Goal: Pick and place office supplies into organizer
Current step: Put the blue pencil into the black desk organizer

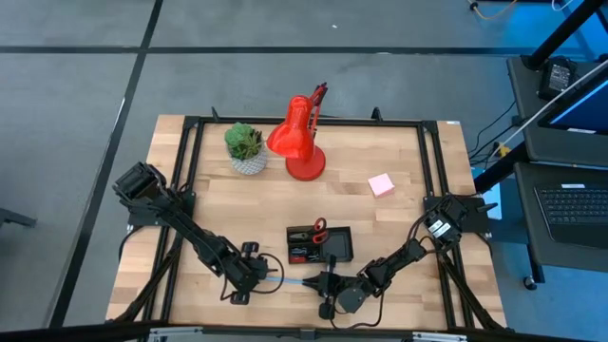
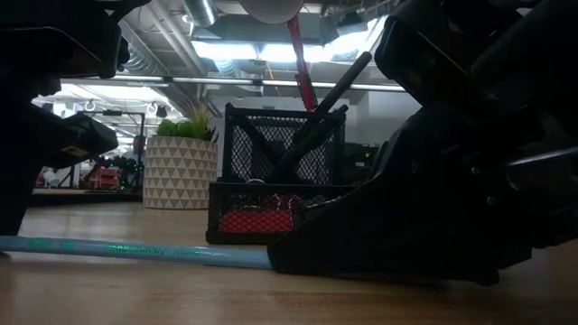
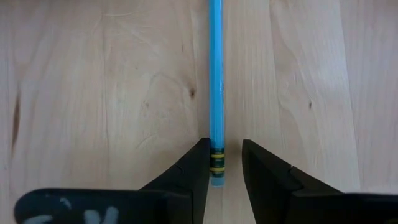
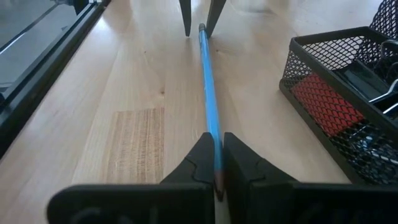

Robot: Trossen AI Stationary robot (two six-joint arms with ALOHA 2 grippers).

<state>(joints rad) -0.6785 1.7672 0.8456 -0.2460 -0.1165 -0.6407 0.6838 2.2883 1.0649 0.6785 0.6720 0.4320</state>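
A thin blue pencil point(image 3: 215, 81) lay flat on the wooden table point(image 1: 380, 152), just in front of the black mesh organizer point(image 1: 320, 244), with a green and yellow band point(image 3: 216, 163) near one end. It ran between the two grippers, one end at each.

The organizer sat on the table's near half. It held red-handled scissors point(image 1: 318, 226) standing in the taller back cup, black binder clips point(image 4: 384, 93) and a red block point(image 4: 326, 101) in the low front tray. A pink sticky-note pad point(image 1: 381, 184) lay well apart on the table, beyond the organizer, near the red desk lamp point(image 1: 299, 142) and the potted plant point(image 1: 246, 146).

The right gripper point(image 4: 217, 163) was low on the table, its fingers closed tightly on one end of the pencil. The left gripper point(image 3: 218, 163) reached in from the other side, its fingers parted and straddling the banded end with a little gap on only one side.
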